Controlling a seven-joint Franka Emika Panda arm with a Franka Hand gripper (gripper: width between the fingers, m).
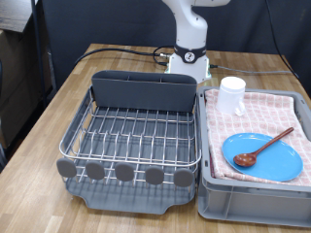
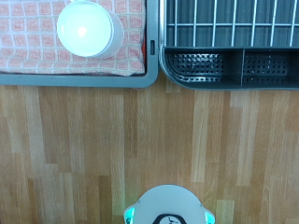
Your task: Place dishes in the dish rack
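While the dish rack stands bare at the desk's middle, I have loaded nothing: mug, plate and wooden spoon lie in the cloth-lined bin. My hand is out of view, its spread untellable; a first reach awaits.

Grey bin, pink checked cloth, wooden table.

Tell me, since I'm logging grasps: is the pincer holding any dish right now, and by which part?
It cannot be told: the pincer shows in neither view. The mug, plate and spoon all sit in the cloth-lined bin.
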